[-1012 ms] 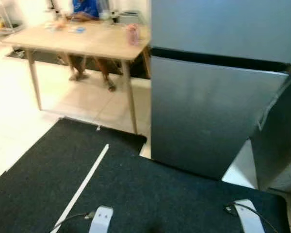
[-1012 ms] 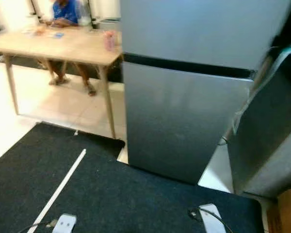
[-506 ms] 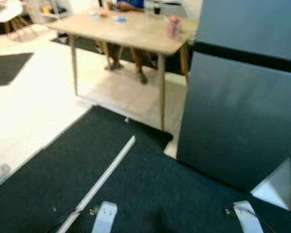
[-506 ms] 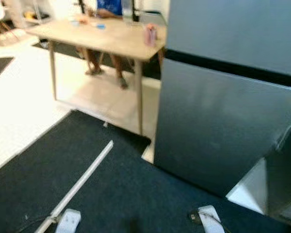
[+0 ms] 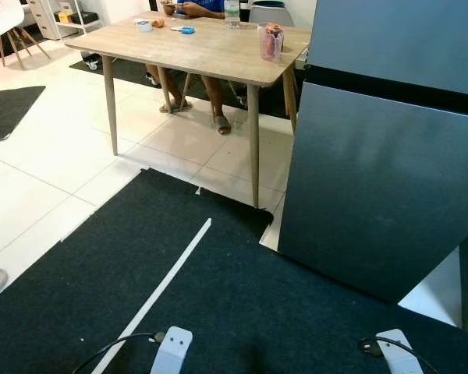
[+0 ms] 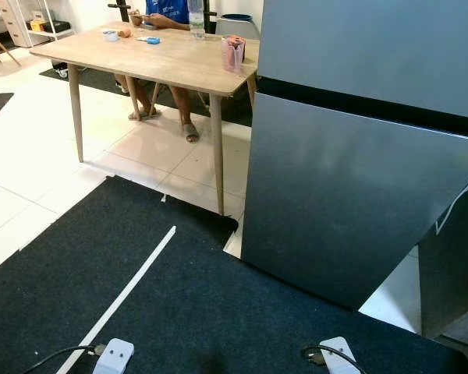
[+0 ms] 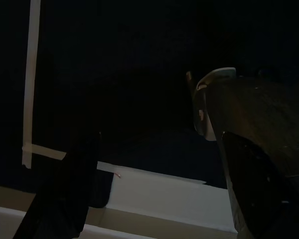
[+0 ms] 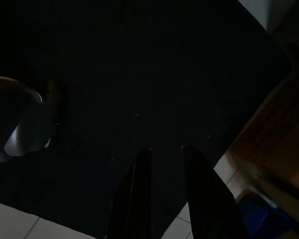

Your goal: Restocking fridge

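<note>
While both arms hang, fridge (image 6: 359, 179) stands closed.

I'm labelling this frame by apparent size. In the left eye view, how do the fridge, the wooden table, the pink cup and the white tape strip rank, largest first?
1. fridge, nearest and cut off by the frame.
2. wooden table, farther away, so its true size is unsure.
3. white tape strip on the black mat: long but thin.
4. pink cup on the table.

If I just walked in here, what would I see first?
First, the big grey fridge on the right, both its doors shut. To its left stands a wooden table with a pink cup near its corner and a person sitting behind it. A dark mat with a white tape line covers the floor in front.
</note>
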Motion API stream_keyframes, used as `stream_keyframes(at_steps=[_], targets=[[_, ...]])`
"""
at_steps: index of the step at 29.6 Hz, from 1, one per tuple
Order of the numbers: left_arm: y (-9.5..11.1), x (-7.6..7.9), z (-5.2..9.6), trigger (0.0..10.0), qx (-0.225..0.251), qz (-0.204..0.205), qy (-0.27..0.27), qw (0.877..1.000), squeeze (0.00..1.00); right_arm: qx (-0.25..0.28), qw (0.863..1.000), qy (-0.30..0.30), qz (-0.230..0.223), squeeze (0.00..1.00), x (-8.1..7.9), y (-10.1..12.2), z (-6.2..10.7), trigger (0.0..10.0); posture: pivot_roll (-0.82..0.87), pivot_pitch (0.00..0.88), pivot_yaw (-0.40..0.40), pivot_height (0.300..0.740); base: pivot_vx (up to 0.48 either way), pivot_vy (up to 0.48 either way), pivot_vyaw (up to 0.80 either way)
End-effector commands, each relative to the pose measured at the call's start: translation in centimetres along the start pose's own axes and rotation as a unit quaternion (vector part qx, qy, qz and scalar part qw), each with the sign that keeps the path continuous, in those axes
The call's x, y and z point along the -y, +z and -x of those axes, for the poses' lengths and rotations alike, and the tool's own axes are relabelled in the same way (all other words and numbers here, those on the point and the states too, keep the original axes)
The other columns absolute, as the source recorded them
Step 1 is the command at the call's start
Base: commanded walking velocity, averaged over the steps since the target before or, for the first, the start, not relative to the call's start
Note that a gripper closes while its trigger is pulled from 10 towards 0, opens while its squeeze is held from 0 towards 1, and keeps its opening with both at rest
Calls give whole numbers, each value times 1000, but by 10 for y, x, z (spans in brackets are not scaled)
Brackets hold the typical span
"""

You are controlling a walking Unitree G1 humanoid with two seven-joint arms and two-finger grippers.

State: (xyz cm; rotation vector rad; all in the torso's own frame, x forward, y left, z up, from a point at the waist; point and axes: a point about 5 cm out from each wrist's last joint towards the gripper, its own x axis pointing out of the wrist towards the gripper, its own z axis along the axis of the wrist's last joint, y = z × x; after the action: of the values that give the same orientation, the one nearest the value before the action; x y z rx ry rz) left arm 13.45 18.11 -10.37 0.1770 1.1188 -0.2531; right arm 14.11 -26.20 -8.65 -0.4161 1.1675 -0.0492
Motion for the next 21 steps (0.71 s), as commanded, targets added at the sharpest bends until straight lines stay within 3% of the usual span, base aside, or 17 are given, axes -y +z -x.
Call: stream_keyframes(at_steps=[1,8,21], targets=[[-2,-5,1,10000,-7,-15,3,1000,0,-10,1000,3,10,0,-3,-5,0,10000,-13,0,0,740,0,0,0],[-3,-5,1,10000,-9,-21,1,1000,0,-10,999,6,34,0,-5,-6,0,10000,-11,0,3,740,0,0,0],[-1,-5,1,10000,-5,-27,1,1000,0,-6,1000,-2,20,0,-7,-4,0,10000,-4,0,-3,740,0,0,0]])
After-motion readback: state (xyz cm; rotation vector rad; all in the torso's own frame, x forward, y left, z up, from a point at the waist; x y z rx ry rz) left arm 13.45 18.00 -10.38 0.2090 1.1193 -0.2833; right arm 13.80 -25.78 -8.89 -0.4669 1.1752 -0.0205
